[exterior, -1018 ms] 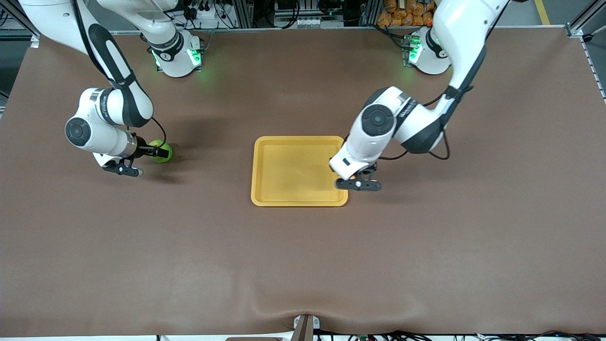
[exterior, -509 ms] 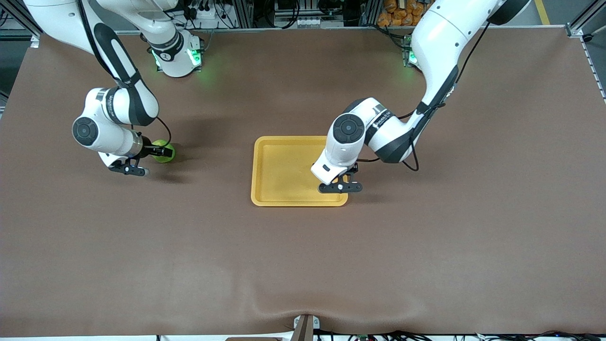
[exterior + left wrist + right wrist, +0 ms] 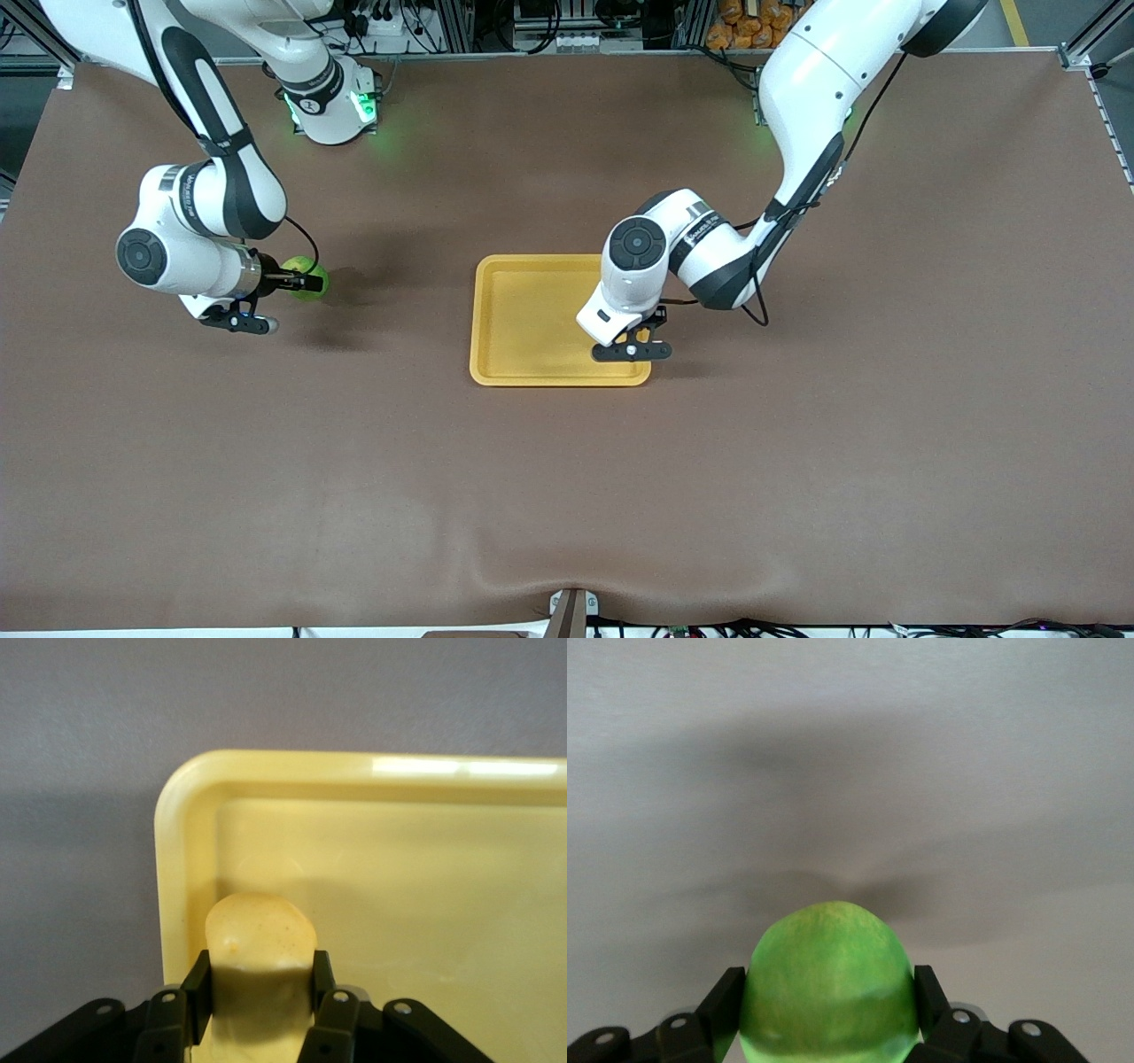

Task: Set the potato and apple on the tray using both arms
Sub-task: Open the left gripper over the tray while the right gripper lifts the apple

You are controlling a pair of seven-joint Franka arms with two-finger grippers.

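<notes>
Fingers of right gripper (image 3: 312, 283) clamp apple (image 3: 306, 275) above table (image 3: 567, 496), toward right arm's end. Left wrist view: left gripper (image 3: 261, 979) clamps potato (image 3: 261, 943) over tray (image 3: 186, 815) corner. Right wrist view: apple (image 3: 828, 979) pinched, off table.

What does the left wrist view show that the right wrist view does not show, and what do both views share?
Only the left wrist view shows the potato clamped in the left gripper over a corner of the tray. Only the right wrist view shows the apple clamped in the right gripper over bare table. Both show a gripper shut on a food item.
</notes>
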